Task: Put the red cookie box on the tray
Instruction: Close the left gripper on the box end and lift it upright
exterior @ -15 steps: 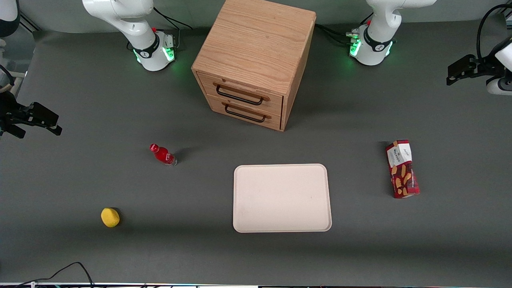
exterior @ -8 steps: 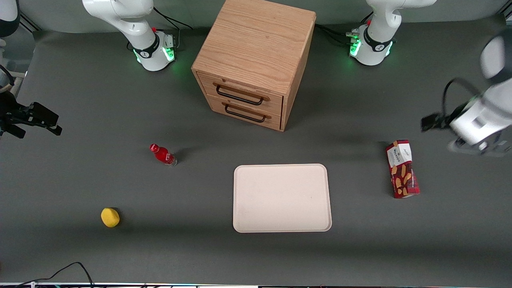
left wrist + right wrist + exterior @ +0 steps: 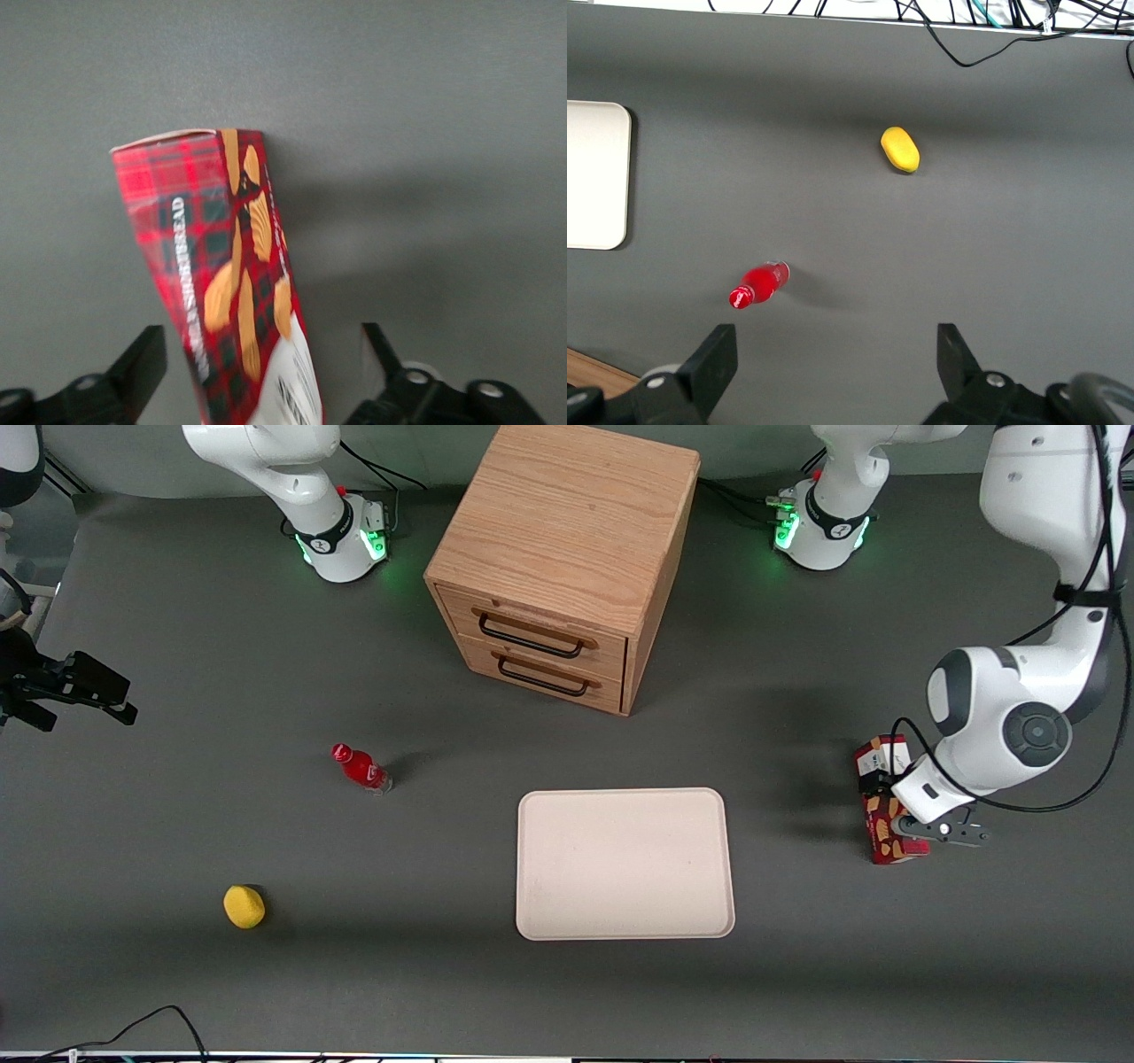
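Risk lay in my gripper, jaws wide open and holding nothing, straddling the red cookie box on the table, well apart from the tray: its skew could let a finger clip an edge.

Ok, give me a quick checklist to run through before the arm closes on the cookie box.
1. Gripper open: ok, fingers spread.
2. Red cookie box between the fingers: ok, one finger shows on each side of it.
3. Fingers touching the box: not yet, gaps show on both sides.
4. Box centred in the gap: not ok, it sits closer to one finger.
5. Tray ready to receive: ok, nothing lies on it.
6. Gripper low enough for a grip: cannot tell.
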Tool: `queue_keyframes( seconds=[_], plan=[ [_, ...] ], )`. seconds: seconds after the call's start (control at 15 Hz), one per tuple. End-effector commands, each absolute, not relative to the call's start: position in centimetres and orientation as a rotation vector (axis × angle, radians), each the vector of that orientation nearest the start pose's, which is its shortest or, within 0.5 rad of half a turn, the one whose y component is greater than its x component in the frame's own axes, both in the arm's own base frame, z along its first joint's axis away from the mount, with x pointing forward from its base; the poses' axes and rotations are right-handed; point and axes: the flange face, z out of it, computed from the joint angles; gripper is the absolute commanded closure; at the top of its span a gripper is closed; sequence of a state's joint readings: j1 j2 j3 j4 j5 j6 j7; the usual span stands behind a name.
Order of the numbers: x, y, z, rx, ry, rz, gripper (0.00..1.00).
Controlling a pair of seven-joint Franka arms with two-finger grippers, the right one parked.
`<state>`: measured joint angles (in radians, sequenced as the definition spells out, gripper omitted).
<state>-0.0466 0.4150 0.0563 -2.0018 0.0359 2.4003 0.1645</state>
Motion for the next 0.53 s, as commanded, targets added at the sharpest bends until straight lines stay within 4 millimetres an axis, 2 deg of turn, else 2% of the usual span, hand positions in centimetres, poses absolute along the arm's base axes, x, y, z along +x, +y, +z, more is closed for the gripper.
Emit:
queue_keyframes(
  seconds=[0.0,0.33,0.4,0.47],
  plan=[
    [59.9,1.2,24.7,-3.074,0.328,0.001,1.0],
    [59.7,1.2,25.1,-3.095,0.293,0.017,1.0],
    [59.6,1.1,25.5,-3.098,0.291,0.028,1.0],
    [59.8,1.1,26.9,-3.1,0.284,0.016,1.0]
  ],
)
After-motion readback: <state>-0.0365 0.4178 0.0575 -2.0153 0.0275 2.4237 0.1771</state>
